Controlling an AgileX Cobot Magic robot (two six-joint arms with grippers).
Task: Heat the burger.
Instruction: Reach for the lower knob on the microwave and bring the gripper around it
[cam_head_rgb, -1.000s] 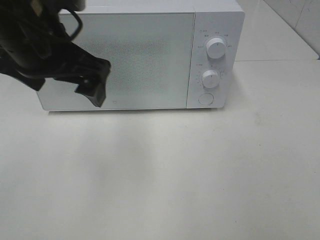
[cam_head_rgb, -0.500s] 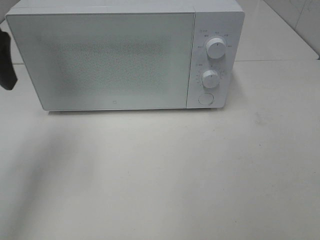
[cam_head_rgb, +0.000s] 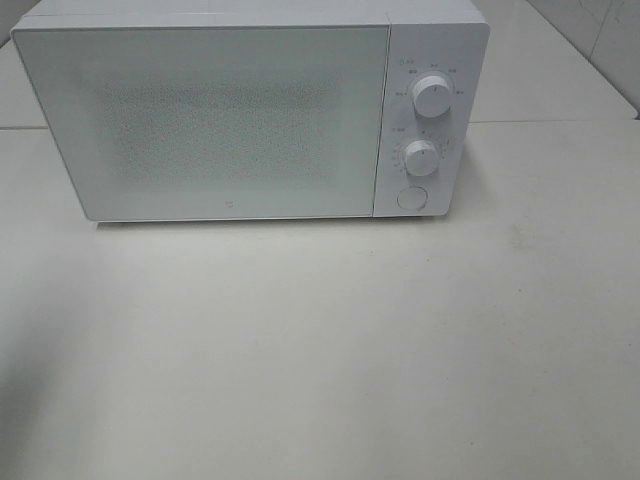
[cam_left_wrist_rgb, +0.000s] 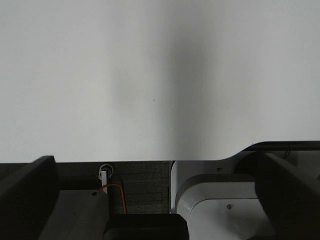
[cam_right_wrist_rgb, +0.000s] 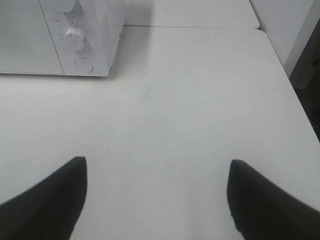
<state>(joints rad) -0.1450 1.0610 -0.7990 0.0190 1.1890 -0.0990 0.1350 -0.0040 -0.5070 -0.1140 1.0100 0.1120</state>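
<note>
Fingers (cam_right_wrist_rgb: 50, 205) spread wide on right gripper (cam_right_wrist_rgb: 156, 165) and left gripper (cam_left_wrist_rgb: 155, 165) (both empty).
White microwave (cam_head_rgb: 240, 120), door shut, stands at twelve o'clock on the pale table (cam_head_rgb: 320, 350).

A white microwave (cam_head_rgb: 250, 120) stands at the back of the pale surface (cam_head_rgb: 320, 350). Its door (cam_head_rgb: 210, 130) is shut. On its right side sit an upper knob (cam_head_rgb: 432, 96), a lower knob (cam_head_rgb: 421, 158) and a round button (cam_head_rgb: 410, 198).
</note>
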